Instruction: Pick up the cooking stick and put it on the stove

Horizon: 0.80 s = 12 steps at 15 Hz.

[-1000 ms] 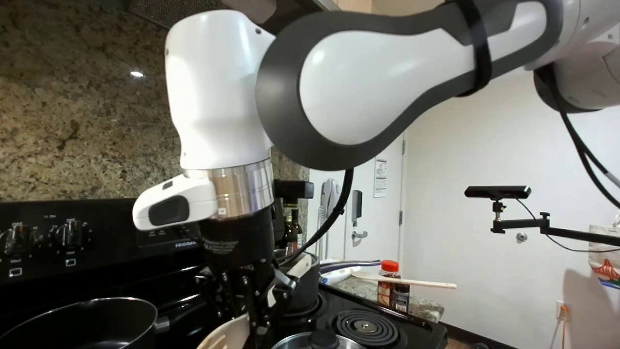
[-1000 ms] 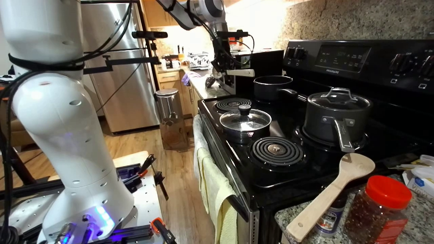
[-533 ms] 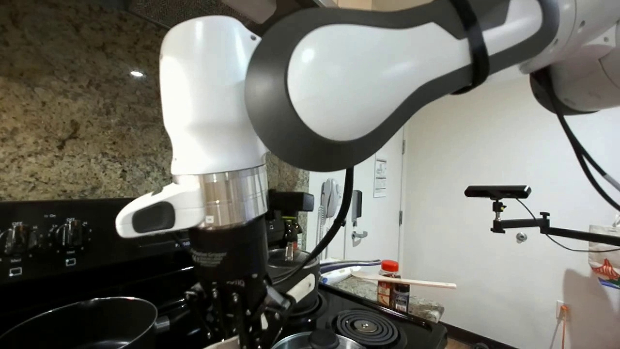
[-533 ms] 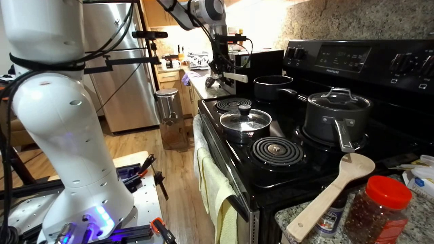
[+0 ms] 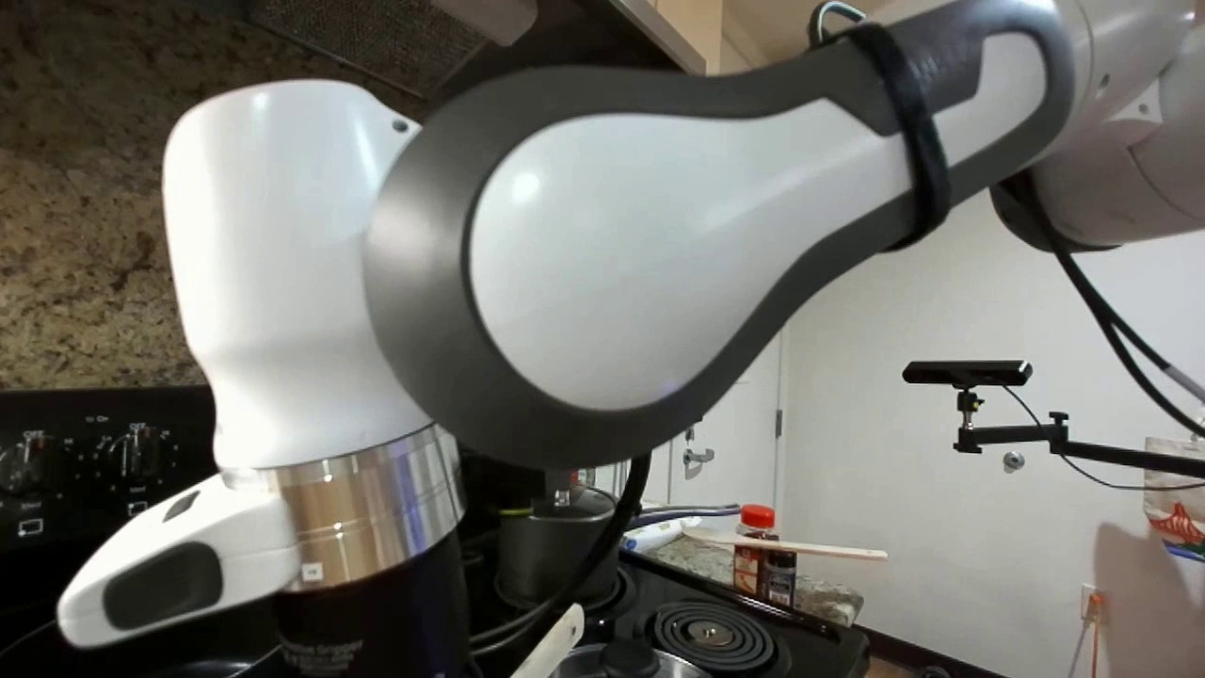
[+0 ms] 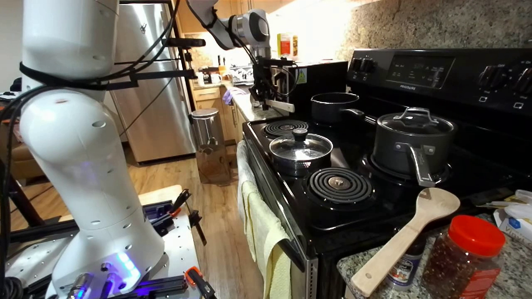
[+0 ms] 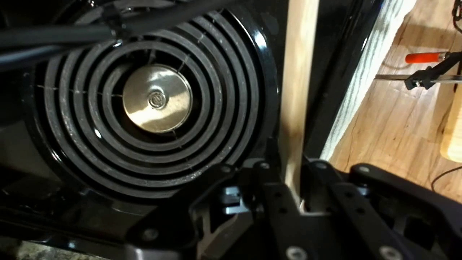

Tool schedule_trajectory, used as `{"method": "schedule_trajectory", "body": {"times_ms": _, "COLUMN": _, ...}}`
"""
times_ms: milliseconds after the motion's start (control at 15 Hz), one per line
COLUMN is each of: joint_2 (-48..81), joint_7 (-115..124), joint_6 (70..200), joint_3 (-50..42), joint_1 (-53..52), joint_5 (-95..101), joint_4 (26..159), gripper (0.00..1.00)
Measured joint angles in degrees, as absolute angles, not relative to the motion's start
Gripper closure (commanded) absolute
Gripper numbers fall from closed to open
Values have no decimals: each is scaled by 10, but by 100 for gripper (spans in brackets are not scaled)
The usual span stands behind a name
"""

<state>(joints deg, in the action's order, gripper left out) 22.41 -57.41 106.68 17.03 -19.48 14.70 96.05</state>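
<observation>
This is a kitchen. Beneath the black jointed gripper (image 7: pixel 291 162) runs a wide black stove (image 6: pixel 361 218) with spiral coil burners (image 6: pixel 338 185); right of the gripper in an exterior view stand a dark saucepan (image 6: pixel 328 110) with a metal handle and a grey lidded pot (image 6: pixel 392 149). Beyond the gripper are light-wood cabinets (image 6: pixel 207 96), to its left a tall stainless-steel refrigerator (image 6: pixel 170 124); well apart from the gripper, a clear jar (image 6: pixel 461 265) with a red lid sits on a speckled stone counter (image 6: pixel 517 259).

The glossy white, round-jointed robot arm (image 5: pixel 602 264) wears dark grey trim (image 5: pixel 419 282), a black strap (image 5: pixel 908 132), a shiny silver metal collar (image 5: pixel 372 508) and thick black cables (image 5: pixel 629 504), its flared white base (image 6: pixel 95 245) lit by bright blue lights (image 6: pixel 128 265), its black jointed gripper (image 7: pixel 291 162) dotted with round silver screws (image 7: pixel 296 252).
</observation>
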Motion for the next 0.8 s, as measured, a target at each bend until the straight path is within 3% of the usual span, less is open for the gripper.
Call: {"method": "schedule_trajectory", "body": {"times_ms": 800, "joint_2": 276, "joint_7": -399, "joint_6": 1113, "joint_3": 187, "joint_1": -208, "joint_5": 36, "joint_4": 910, "gripper": 93}}
